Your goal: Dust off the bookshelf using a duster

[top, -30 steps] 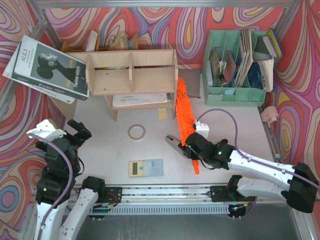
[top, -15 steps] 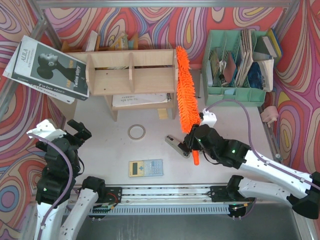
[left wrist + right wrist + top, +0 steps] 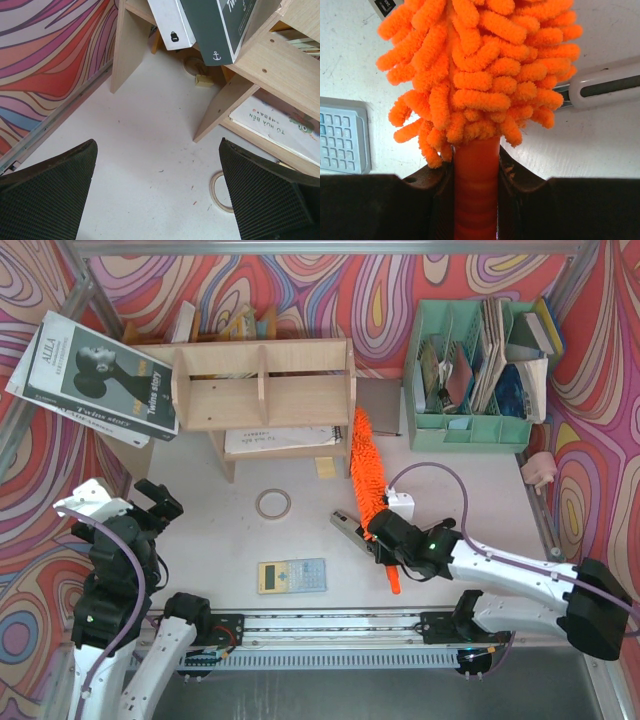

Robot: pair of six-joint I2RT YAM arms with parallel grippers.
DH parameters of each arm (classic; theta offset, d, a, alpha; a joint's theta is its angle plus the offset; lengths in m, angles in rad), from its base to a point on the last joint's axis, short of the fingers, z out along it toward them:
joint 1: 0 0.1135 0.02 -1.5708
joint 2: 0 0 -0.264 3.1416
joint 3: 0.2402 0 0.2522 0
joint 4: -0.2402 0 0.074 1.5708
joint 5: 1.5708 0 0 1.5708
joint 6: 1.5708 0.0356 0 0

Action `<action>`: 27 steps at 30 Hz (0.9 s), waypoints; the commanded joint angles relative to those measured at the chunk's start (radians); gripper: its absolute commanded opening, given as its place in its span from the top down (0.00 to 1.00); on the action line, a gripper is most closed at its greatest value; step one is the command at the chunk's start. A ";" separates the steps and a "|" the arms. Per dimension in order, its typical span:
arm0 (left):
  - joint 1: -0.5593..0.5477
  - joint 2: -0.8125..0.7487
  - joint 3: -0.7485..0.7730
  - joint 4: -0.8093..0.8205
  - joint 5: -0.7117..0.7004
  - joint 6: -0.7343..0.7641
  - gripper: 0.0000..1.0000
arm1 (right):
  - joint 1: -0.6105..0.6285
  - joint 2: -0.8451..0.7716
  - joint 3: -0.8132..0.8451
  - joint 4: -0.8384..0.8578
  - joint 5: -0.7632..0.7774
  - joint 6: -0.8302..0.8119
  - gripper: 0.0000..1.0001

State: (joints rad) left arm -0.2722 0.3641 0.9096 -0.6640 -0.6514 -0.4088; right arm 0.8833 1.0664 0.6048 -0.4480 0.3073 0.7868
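The light plywood bookshelf (image 3: 262, 385) stands at the back, left of centre; its leg (image 3: 215, 115) shows in the left wrist view. My right gripper (image 3: 385, 538) is shut on the thin orange handle (image 3: 476, 190) of the orange duster (image 3: 366, 470). The fluffy head (image 3: 475, 75) lies low over the table, pointing away, with its tip beside the shelf's lower right end. The handle's end sticks out toward the near edge. My left gripper (image 3: 155, 505) is open and empty at the near left, and its fingers (image 3: 45, 200) hang over bare table.
A mint-green file organiser (image 3: 470, 370) stands at the back right. A yellow and light-blue calculator (image 3: 292, 575), a tape ring (image 3: 272, 503) and a grey-white tool (image 3: 350, 525) lie on the table. A large book (image 3: 95, 375) leans on the shelf's left end. A notebook (image 3: 280, 438) lies under the shelf.
Half a second ago the duster head reached up along the shelf's right end. It has now drawn back toward me and lower, with the right gripper still holding the handle. The left arm has not moved.
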 commanded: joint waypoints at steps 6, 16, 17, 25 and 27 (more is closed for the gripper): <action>0.005 -0.001 -0.012 0.000 -0.001 -0.004 0.01 | 0.002 -0.003 0.055 0.050 0.016 -0.014 1.00; 0.006 -0.004 -0.013 0.000 -0.002 -0.004 0.01 | 0.005 -0.087 0.046 0.043 -0.044 0.009 1.00; 0.005 -0.005 -0.013 0.000 -0.001 -0.004 0.02 | 0.004 -0.080 0.025 0.054 -0.053 0.019 1.00; 0.005 0.004 -0.012 0.001 0.001 -0.004 0.01 | 0.003 -0.006 -0.039 0.089 -0.089 0.031 1.00; 0.005 0.005 -0.012 0.000 0.001 -0.004 0.01 | 0.004 0.017 -0.031 0.095 -0.080 0.021 1.00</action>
State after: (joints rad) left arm -0.2722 0.3641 0.9096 -0.6640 -0.6514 -0.4088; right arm 0.8825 1.0557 0.5602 -0.4202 0.2386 0.8295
